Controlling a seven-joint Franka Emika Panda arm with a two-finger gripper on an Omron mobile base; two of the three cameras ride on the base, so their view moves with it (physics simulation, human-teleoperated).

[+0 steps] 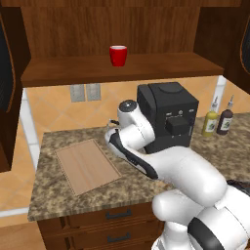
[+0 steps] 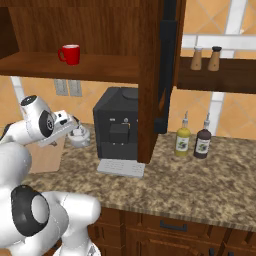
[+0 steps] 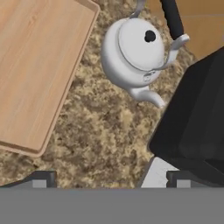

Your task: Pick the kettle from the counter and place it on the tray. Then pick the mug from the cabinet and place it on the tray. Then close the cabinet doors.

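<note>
The silver-white kettle (image 3: 133,54) stands on the granite counter (image 3: 105,131) between the wooden tray (image 3: 39,65) and a black coffee machine, its spout pointing toward my fingers. My gripper (image 3: 111,180) hovers open above the counter, short of the kettle, with nothing between its fingertips (image 3: 41,179). From the right base camera, the kettle (image 2: 80,136) sits just past my hand, and the tray (image 1: 88,165) lies bare at the counter's left. The red mug (image 1: 118,55) stands on the cabinet shelf (image 1: 161,66). Both cabinet doors (image 1: 6,73) are swung open.
The black coffee machine (image 1: 168,117) stands right beside the kettle, with its drip plate (image 2: 120,168) in front. Two bottles (image 2: 183,141) stand on the counter to the right, and two shakers (image 2: 197,58) on a side shelf. An open door (image 2: 167,65) hangs edge-on just to the right of the machine.
</note>
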